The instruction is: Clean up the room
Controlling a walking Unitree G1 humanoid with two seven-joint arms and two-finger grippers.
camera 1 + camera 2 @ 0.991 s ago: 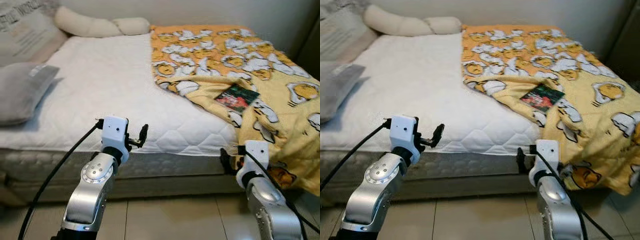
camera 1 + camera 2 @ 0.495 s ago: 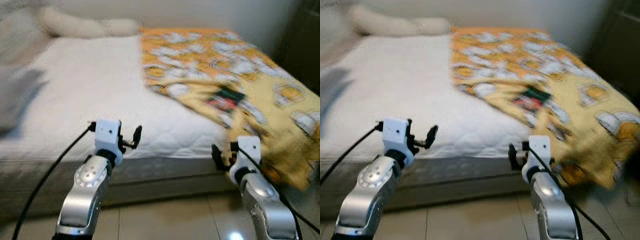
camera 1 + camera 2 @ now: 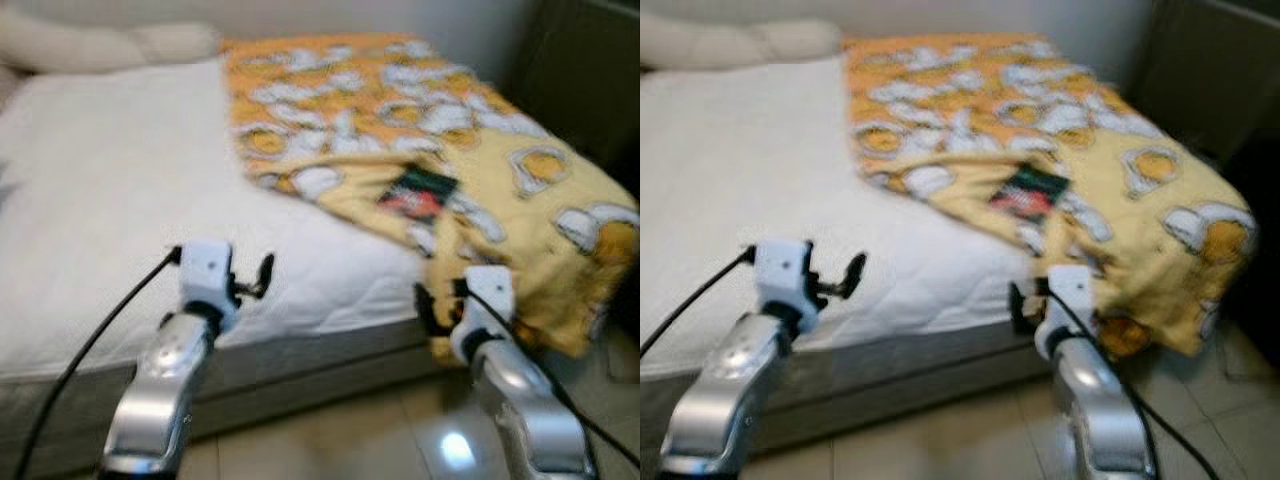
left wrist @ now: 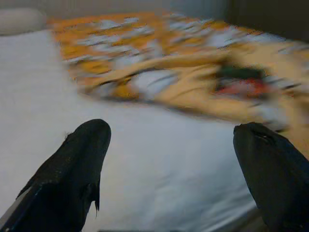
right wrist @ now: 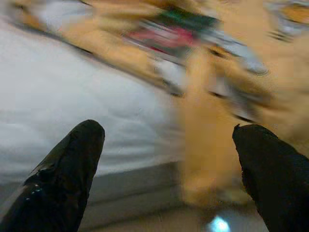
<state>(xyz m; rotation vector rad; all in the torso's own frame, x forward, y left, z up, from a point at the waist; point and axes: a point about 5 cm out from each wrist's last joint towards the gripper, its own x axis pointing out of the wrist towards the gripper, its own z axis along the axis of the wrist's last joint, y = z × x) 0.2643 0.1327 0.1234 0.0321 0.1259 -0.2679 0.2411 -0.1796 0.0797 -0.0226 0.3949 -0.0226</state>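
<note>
A yellow blanket (image 3: 400, 110) with a cartoon pattern covers the right half of a bed and hangs over its corner. On it lies a flat dark packet (image 3: 417, 192) with red and green print, also seen at packet (image 5: 169, 31). Bare white mattress (image 3: 110, 190) takes up the bed's left half. My left gripper (image 3: 252, 278) is held up in front of the mattress edge, open and empty, its fingers (image 4: 82, 159) wide apart. My right gripper (image 3: 440, 303) hovers by the hanging blanket corner, below the packet, open with nothing in it. All views are blurred.
A long cream pillow (image 3: 100, 45) lies at the head of the bed by the wall. Dark furniture (image 3: 590, 70) stands close to the bed's right side. Light floor tiles (image 3: 350, 435) run between me and the bed frame (image 3: 300, 370).
The whole picture has slid left, so the camera has turned right; the grey pillow has left the view and the dark furniture has come in. Both arms have moved, grippers still open.
</note>
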